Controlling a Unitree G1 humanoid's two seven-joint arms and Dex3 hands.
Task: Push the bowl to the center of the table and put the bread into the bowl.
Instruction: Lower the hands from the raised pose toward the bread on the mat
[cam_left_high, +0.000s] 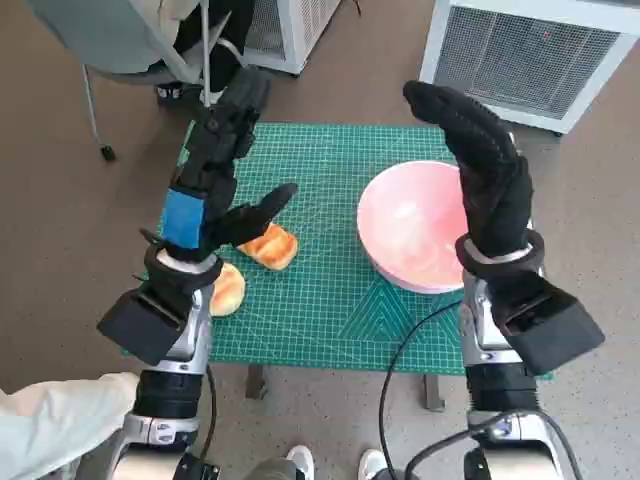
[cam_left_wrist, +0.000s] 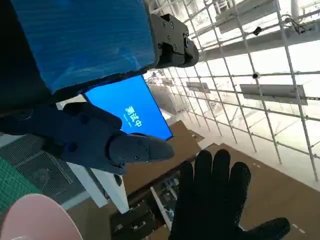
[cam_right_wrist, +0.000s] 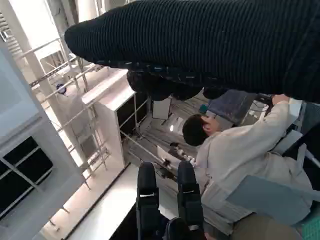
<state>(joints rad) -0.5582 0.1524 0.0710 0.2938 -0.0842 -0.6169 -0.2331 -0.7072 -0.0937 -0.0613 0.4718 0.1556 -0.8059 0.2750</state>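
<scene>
Sitting on the right part of the green mat (cam_left_high: 330, 300), the pink bowl (cam_left_high: 405, 235) holds nothing that can be seen; its right side is hidden behind the gloved right hand (cam_left_high: 490, 170), so that part of the inside cannot be checked. In the left wrist view only a pale pink arc of the bowl's rim shows at the picture's edge, cut off.

Both hands are raised above the table (cam_left_high: 250, 375) with fingers spread, grasping nothing. The left hand (cam_left_high: 215, 180), blue tape across its back, hangs over the mat's left side with its thumb pointing towards the bowl.

Two pieces of bread lie on the mat, well apart from the bowl. One bread roll (cam_left_high: 270, 247), golden-orange and oval with a browned crust, sits just under the left thumb. The second roll (cam_left_high: 228, 288), paler and rounder, lies at the mat's left edge, partly covered by the left wrist.

The right wrist view looks away from the table: a seated person (cam_right_wrist: 235, 150) in a light jacket appears, and the left hand's fingertips rise into the picture.
</scene>
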